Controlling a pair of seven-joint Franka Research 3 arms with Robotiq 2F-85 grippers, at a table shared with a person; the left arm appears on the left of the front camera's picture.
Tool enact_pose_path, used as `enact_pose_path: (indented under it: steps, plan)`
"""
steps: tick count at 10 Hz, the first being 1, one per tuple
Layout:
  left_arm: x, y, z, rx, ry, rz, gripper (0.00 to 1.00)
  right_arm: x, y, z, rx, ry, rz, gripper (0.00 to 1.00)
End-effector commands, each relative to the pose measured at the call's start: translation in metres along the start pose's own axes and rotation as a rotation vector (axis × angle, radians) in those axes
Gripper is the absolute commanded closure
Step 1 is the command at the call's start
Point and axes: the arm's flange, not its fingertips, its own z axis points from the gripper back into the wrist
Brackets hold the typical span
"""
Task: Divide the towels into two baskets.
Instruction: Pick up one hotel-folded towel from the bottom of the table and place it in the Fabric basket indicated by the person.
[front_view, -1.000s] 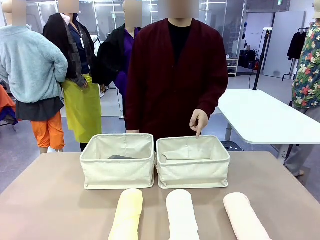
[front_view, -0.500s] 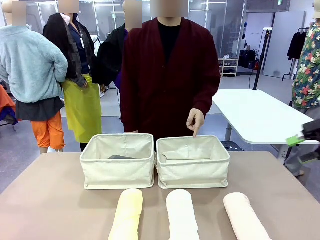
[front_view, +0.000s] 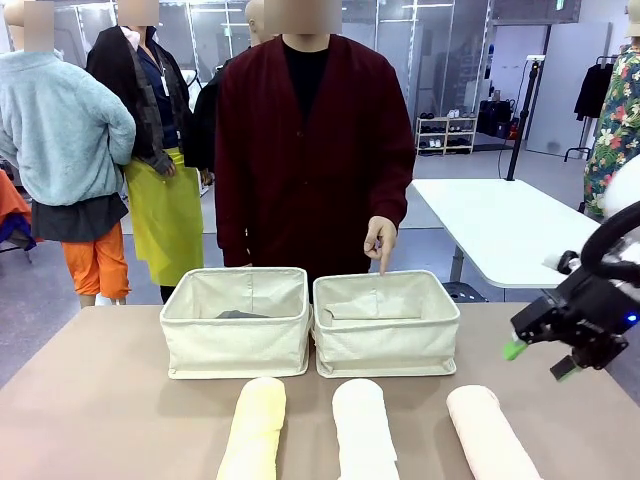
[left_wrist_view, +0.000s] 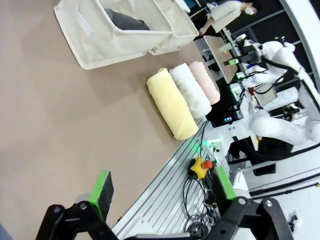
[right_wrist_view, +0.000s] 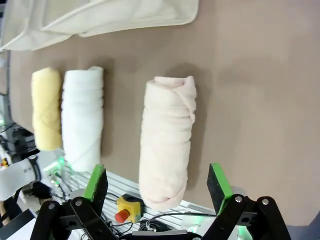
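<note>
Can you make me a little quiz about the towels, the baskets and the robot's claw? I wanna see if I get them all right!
1. True or false: the dark grey towel lies inside the left basket.
2. Pick one: the right claw, up above the table near the pale pink towel, is A) open and empty, B) shut on a towel, C) shut on a basket's rim.
3. Short answer: which basket does the person's hand point down at?

Key: 1 true. 2 A. 3 the right basket.

Black end effector (front_view: 538, 358), green pads (front_view: 513, 349)
</note>
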Motion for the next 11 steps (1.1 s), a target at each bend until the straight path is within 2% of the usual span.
enact_pose_path:
  steps: [1,3,5,9,11]
  plan:
    - [-0.002,0.0,0.002,-0.014,-0.015,-0.016,0.0,-0.016,0.003,-0.036,-0.093,0.02,-0.049,0.0]
    - [-0.002,0.0,0.002,-0.014,-0.015,-0.016,0.0,-0.018,0.004,-0.07,-0.17,0.06,-0.048,0.0]
    - [-0.002,0.0,0.002,-0.014,-0.015,-0.016,0.0,-0.024,-0.001,-0.084,-0.217,0.085,-0.046,0.0]
    - [-0.002,0.0,0.002,-0.014,-0.015,-0.016,0.0,-0.03,0.004,-0.1,-0.208,0.094,-0.016,0.0]
    - [-0.002,0.0,0.002,-0.014,-0.015,-0.016,0.0,-0.035,0.004,-0.111,-0.234,0.133,-0.01,0.0]
